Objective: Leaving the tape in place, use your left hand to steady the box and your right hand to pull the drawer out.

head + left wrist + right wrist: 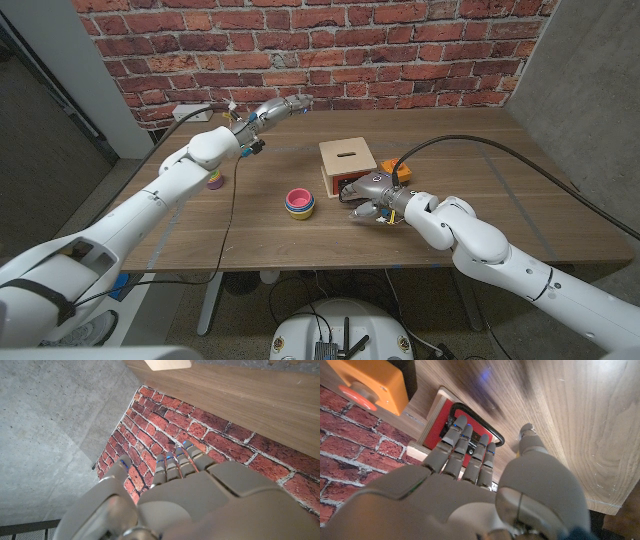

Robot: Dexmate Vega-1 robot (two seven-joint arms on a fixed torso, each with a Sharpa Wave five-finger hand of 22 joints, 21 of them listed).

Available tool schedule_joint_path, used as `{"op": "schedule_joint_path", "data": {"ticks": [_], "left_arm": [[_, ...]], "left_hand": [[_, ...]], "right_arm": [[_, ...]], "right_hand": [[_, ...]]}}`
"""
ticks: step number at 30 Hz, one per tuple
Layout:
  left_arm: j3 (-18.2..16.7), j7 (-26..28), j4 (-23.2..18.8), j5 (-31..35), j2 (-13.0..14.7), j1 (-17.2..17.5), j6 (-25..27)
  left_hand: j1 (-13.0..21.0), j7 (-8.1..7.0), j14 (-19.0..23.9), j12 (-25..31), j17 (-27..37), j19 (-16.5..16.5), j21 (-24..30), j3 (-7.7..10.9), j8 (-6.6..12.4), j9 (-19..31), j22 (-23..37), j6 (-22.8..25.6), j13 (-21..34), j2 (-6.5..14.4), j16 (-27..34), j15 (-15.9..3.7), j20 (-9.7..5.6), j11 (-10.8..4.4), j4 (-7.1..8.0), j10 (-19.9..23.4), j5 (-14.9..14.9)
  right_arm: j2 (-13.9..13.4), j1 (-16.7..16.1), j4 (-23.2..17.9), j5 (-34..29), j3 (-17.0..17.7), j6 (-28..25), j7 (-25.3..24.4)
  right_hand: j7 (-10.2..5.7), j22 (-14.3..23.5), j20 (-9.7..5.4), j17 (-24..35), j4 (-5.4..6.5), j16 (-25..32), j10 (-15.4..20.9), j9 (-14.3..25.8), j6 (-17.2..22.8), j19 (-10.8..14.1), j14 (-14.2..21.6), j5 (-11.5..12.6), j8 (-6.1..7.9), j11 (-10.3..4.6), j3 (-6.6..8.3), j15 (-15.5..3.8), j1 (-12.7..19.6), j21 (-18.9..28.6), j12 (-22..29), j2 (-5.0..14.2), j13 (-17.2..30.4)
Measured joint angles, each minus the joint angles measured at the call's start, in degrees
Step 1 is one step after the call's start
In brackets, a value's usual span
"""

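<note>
A: Just ahead of the right robot hand (368, 197), touching its fingertips, sits the box (347, 160), a pale wooden cube with a slot in its top. The right wrist view shows the fingers (454, 445) reaching onto the red drawer front (447, 420), where a black loop handle (485, 422) lies. Whether they have hooked the handle I cannot tell; they look extended, not clamped on anything.

B: So the step in hand is getting a grip on the drawer?

A: That's my reading. To do it well, the fingers should curl behind the loop before any pull, and the pull should run straight back along the bench (480, 210), not upward, or the box may tip or slide.

B: And the steadying robot hand?

A: Farther off. The left robot hand (282, 108) hovers well apart from the box, raised near the brick wall (400, 50), fingers roughly straight and holding nothing. It ought to come down on the box top or far side before the right one pulls. Its wrist view catches just a corner of the box.

B: Anything nearby to mind?

A: Stacked coloured cups (299, 203) beside the right robot hand, toward the left arm; an orange block (390, 165) just beyond it against the box. The tape I cannot make out.
</note>
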Motion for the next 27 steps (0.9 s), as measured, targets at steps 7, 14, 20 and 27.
{"op": "schedule_joint_path", "data": {"ticks": [7, 14, 20, 27], "left_arm": [[0.25, -0.26, 0.24, 0.10, -0.31, -0.20, -0.25], [0.34, -0.32, 0.31, 0.13, -0.47, -0.22, -0.47], [0.34, -0.25, 0.10, 0.13, -0.47, -0.09, -0.49], [0.23, 0.07, -0.54, 0.07, -0.28, 0.55, -0.49]], "left_hand": [[0.00, 0.25, 0.00, 0.00, 0.07, 0.00, 0.00, 0.24, 0.00, 0.00, 0.00, 0.26, 0.00, 0.00, 0.00, 0.00, 0.00, 0.00, 0.24, 0.00, 0.00], [-0.12, 0.25, 0.00, 0.00, 0.07, 0.00, 0.00, 0.24, 0.00, 0.00, 0.00, 0.26, -0.01, 0.11, 0.00, 0.00, 0.00, 0.00, 0.24, 0.00, 0.00], [-0.34, 0.26, -0.01, 0.00, 0.07, 0.00, 0.00, 0.48, 0.00, 0.00, 0.00, 0.25, -0.01, -0.11, 0.00, 0.00, 0.00, 0.00, -0.01, 0.00, 0.00], [-0.34, 0.25, -0.01, 0.00, 0.07, 0.00, 0.00, 0.48, 0.00, 0.00, 0.00, 0.25, -0.01, -0.11, 0.00, -0.01, 0.00, 0.00, 0.00, 0.00, 0.00]], "right_arm": [[0.00, 0.52, 0.41, -0.04, -0.25, 0.62, -0.10], [0.19, 0.91, 0.89, -0.78, -0.66, 1.11, -0.41], [0.46, 1.18, 1.35, -1.63, -0.96, 1.42, -0.94], [0.73, 1.46, 1.85, -2.80, -1.25, 1.99, -1.54]], "right_hand": [[-0.34, 0.00, -0.19, 0.53, -0.26, 0.87, 0.72, 0.01, 0.95, 1.43, 0.61, 0.00, 0.31, -0.72, -0.26, 0.00, 0.68, 0.28, 0.21, 0.67, 0.38], [-0.81, -0.01, -0.55, 1.25, -0.86, 1.88, 1.94, 0.32, 3.06, 3.85, 1.88, -0.41, 0.95, -1.33, 0.00, -0.17, 2.46, 0.77, 0.65, 0.26, 0.79], [-0.84, -0.01, -0.72, 1.32, -0.86, 2.31, 2.82, 0.41, 4.34, 5.43, 2.55, -0.45, 1.34, -1.27, 0.00, -0.10, 2.80, 1.34, 0.86, -0.09, 1.06], [-1.80, -0.14, -1.03, 1.32, -0.86, 2.53, 4.12, 0.37, 5.57, 7.39, 4.01, -0.72, 1.61, -2.02, 0.01, -0.30, 3.59, 1.85, 1.09, -0.20, 1.32]]}}
